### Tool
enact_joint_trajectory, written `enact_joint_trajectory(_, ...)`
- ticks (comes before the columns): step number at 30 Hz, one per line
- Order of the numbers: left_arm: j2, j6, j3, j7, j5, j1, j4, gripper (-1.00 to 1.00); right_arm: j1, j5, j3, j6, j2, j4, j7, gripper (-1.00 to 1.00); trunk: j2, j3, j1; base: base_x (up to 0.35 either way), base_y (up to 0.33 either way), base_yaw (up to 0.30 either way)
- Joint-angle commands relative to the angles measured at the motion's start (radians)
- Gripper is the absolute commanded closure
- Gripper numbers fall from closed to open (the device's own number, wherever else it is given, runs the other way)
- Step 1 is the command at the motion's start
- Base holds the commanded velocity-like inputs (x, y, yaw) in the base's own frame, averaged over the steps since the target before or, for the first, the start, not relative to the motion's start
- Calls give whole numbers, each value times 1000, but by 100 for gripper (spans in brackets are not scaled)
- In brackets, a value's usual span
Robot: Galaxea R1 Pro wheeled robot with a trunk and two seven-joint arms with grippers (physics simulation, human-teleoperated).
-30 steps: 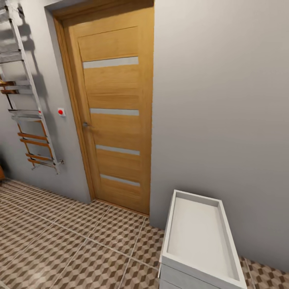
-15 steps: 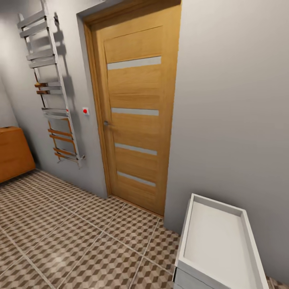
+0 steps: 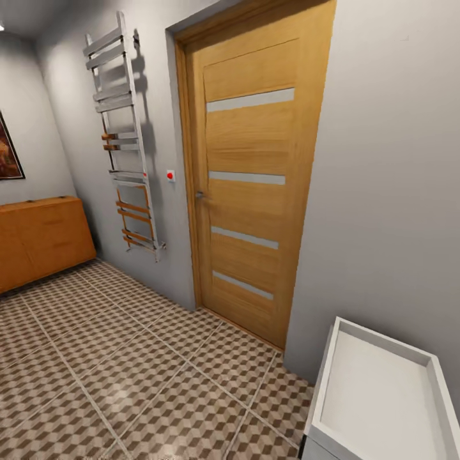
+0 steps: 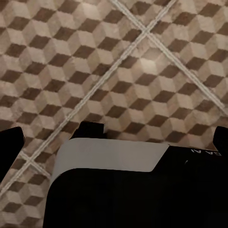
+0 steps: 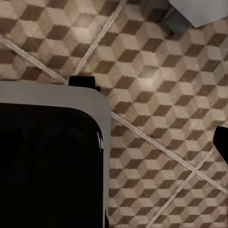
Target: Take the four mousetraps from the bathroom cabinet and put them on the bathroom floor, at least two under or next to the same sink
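the left hand (image 4: 116, 142) is seen from its wrist camera as dark finger tips at the frame's two side edges, one finger (image 4: 10, 142) on one side and one on the other, with the robot's black and grey body between them; the fingers are spread wide apart and nothing is held. the right hand (image 5: 154, 107) is shown the same way: one dark finger (image 5: 84, 81) beside the grey-edged body and the other at the far edge of the picture, set apart and empty.

below both hands the bathroom floor (image 3: 128, 370) is laid out, its large square tiles printed with brown, beige and cream cubes and parted by pale grout lines. in the right wrist view a pale grey-white corner (image 5: 202, 10) of some fitting is caught above the tiles (what it belongs to cannot be told).

in the head view the floor is spread from 6 to 9 o'clock. at 5 o'clock a white cabinet with a rimmed, tray-like top is set against the grey wall (image 3: 396, 191). at 12 o'clock a closed wooden door (image 3: 252, 185) with four pale glazed strips is seen, with a small red-buttoned switch (image 3: 170, 175) just beside its frame. at 11 o'clock a chrome towel ladder (image 3: 124, 140) is fixed to the wall. at 9 o'clock a low wooden cabinet (image 3: 38, 239) is stood against the wall, with a framed picture (image 3: 7, 150) above it. no mousetraps can be made out.
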Motion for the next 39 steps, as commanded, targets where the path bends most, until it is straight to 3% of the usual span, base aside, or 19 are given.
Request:
enact_joint_trajectory(1,0,-3,-9,3,8,-1,1,-100,-1,10,-5,-6,0,3,-4,-100,-1,-1,0,0,0,289)
enact_joint_trajectory(39,-2,-3,-9,3,6,-1,1,-100,-2,9,-5,-6,-1,3,-5,-100,-1,-1,0,0,0,289)
